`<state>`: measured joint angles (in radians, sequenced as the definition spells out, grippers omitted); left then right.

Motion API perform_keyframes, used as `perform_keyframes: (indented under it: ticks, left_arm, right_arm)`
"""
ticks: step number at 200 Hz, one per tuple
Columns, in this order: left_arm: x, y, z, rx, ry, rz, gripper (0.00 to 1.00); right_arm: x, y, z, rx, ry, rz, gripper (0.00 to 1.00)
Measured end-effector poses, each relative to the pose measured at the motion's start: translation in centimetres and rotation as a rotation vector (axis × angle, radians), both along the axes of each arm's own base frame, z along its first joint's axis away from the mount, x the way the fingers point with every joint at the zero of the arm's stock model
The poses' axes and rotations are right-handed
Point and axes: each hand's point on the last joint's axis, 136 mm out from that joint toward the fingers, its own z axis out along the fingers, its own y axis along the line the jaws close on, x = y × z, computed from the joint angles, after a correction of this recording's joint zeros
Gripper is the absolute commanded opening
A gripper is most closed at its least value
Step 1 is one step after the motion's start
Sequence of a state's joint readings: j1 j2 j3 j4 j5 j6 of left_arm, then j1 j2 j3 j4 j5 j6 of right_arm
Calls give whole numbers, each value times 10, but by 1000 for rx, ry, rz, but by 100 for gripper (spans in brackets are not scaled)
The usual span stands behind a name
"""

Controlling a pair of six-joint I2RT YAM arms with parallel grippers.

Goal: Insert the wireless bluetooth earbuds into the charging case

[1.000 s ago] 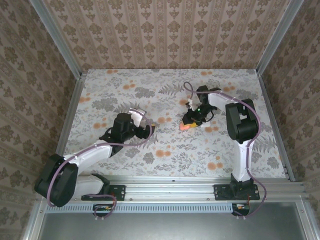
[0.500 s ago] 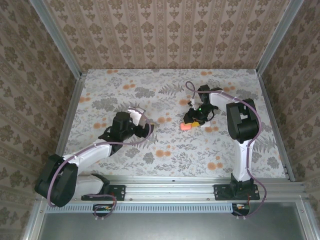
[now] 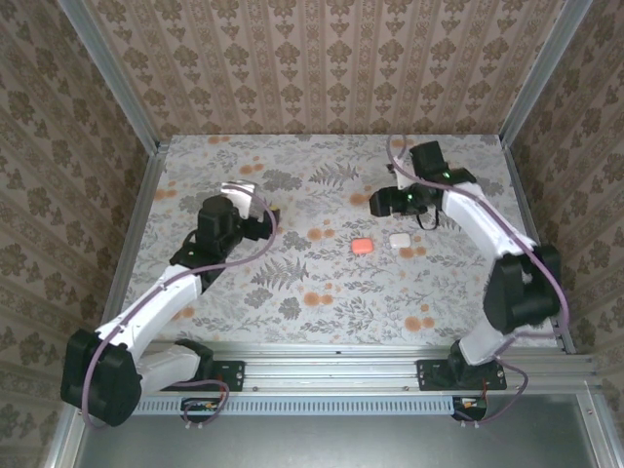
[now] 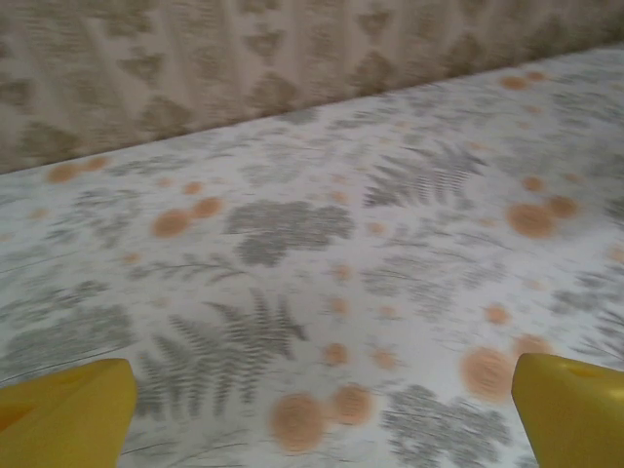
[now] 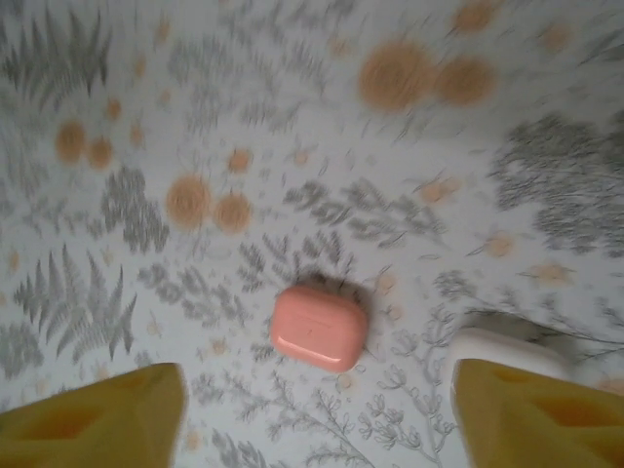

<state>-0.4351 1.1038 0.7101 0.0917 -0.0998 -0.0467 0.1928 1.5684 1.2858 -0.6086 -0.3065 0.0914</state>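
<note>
A small, rounded pink plastic case (image 5: 319,327) lies shut on the flowery counter (image 5: 195,117), near a white plastic case (image 5: 507,349). The left gripper (image 4: 314,414) and the right gripper (image 5: 314,414) are both wide apart and hold nothing.

Smooth plastic coral case (image 5: 319,327), matt floral table (image 5: 292,127)

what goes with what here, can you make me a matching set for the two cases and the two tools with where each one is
Things:
1. pink case
2. white case
3. left tool
4. right tool

Places:
a. open, over the right half of the table, just beyond both cases
b. open, over bare cloth on the left half
c. lying just left of the other case
d. lying just right of the other case

Pairs: 1-c, 2-d, 3-b, 4-a
</note>
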Motion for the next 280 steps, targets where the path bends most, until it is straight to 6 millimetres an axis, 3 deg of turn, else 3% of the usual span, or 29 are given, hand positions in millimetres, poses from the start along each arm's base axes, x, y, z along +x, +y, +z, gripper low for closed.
perform_keyframes:
  ticks: [23,44,68,83,109,140,169,186,213,237,280]
  left_arm:
    - [18,59,-3,26,-8,196,100]
    - [25,106,-19,40,-9,340,100]
    - [26,144,-60,55,31,452,100]
    - [22,158,-90,74,78,490,100]
    - [18,160,-121,91,92,491,100]
    - [19,160,-133,93,37,482,100]
    - [24,158,-153,120,35,466,100]
    - [31,160,-148,113,21,465,100]
    - [38,164,-135,96,-20,474,100]
    - [39,163,-135,93,-20,466,100]
    - [39,160,-135,87,-18,450,100]
  right_arm:
    - [-5,-25,0,-61,-193,-88,100]
    - [-11,-50,-36,-133,-285,-168,100]
    - [-29,-78,-88,-230,-312,-227,100]
    - [-31,-92,-98,-274,-338,-264,100]
    - [-18,-104,-84,-298,-461,-314,100]
    - [-4,-111,-61,-284,-616,-354,100]
    - [0,-121,-81,-285,-639,-386,100]
    - [-4,-124,-95,-290,-604,-381,100]
    - [4,-130,-87,-246,-621,-392,100]
    - [9,-138,-80,-228,-632,-418,100]
    - [9,-135,-80,-202,-628,-410,100]
